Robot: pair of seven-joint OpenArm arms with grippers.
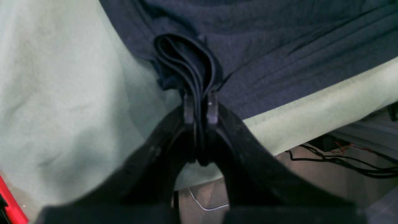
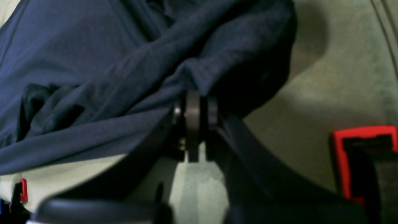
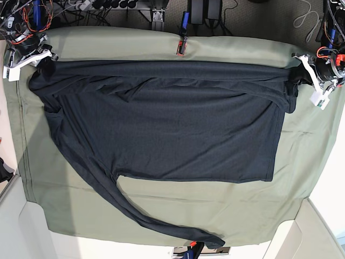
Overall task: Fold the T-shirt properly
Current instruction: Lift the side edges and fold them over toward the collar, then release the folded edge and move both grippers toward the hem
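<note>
The dark navy T-shirt (image 3: 161,124) lies spread across the sage-green cloth (image 3: 161,210), stretched taut along its far edge. One long sleeve (image 3: 145,216) trails toward the near edge. My left gripper (image 1: 200,101) is shut on a bunched fold of the shirt (image 1: 279,46); it shows at the far right corner in the base view (image 3: 302,67). My right gripper (image 2: 194,102) is shut on a bunch of the shirt (image 2: 93,77); it shows at the far left corner in the base view (image 3: 43,62).
The green cloth (image 1: 62,93) covers the whole table and hangs over its edges. A red clamp (image 3: 179,47) sits at the far edge's middle, another red clamp (image 2: 360,155) beside the right gripper. Cables (image 1: 357,161) hang beyond the table edge.
</note>
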